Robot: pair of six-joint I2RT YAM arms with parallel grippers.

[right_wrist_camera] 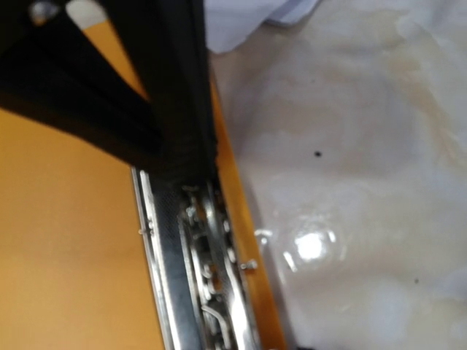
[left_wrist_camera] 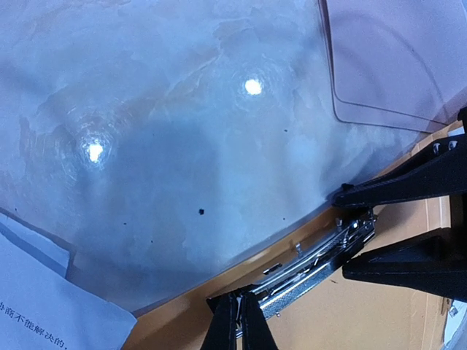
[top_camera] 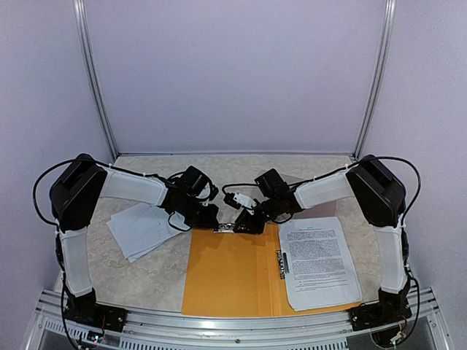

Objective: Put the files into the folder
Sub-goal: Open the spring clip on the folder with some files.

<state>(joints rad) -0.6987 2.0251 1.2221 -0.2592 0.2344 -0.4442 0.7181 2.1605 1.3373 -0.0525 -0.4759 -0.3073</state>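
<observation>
Orange folder (top_camera: 226, 273) is seen lying open and flat on the marbled table (top_camera: 306, 164), between the two arm bases.

One printed sheet (top_camera: 319, 261) of the files is found on the folder's right half, text side up. Its left edge is just beside the spine clip (top_camera: 282, 264). A loose stack (top_camera: 142, 230) of further sheets is noted on the table left of the folder, fanned out and partly hidden under the left forearm. It lies outside the folder. A corner of this stack, with black printed characters, is seen at the lower left of the left wrist view.

A metal clamp bar (left_wrist_camera: 321, 266) is seen along the folder's far edge.

Left gripper (left_wrist_camera: 238, 302): the fingers are pressed together with no gap visible, and the tips are set at one end of the clamp bar. Whether any part of the bar is pinched cannot be told.

Right gripper (left_wrist_camera: 344, 233): the fingers are held apart, one on each side of the bar's other end. A firm grip cannot be confirmed. In the right wrist view the left gripper's dark fingers are seen lying over the bar's left end, with bare table just beside the orange edge.

A clear plastic cover (left_wrist_camera: 387, 65) is noted flat on the table beyond the folder's far edge.
</observation>
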